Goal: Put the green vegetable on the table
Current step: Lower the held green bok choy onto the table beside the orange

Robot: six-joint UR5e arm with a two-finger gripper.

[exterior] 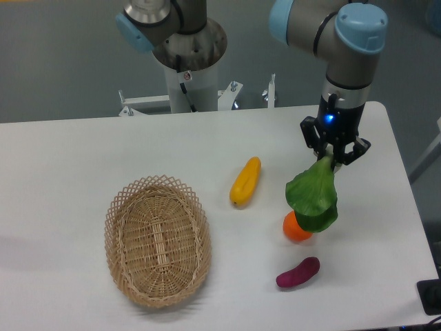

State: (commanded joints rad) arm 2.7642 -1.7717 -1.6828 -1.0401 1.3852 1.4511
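The green vegetable (313, 196) hangs with its broad dark green leaves pointing down. My gripper (333, 156) is shut on its pale stem end and holds it in the air above the right part of the white table (83, 152). The leaves hang in front of the orange (295, 229) and hide part of it. Whether the leaves touch the orange or the table, I cannot tell.
An oval wicker basket (157, 238) stands at the front left. A yellow elongated vegetable (245, 181) lies near the middle. A small purple vegetable (298, 272) lies at the front right. The arm's base (189, 62) stands behind the table's far edge.
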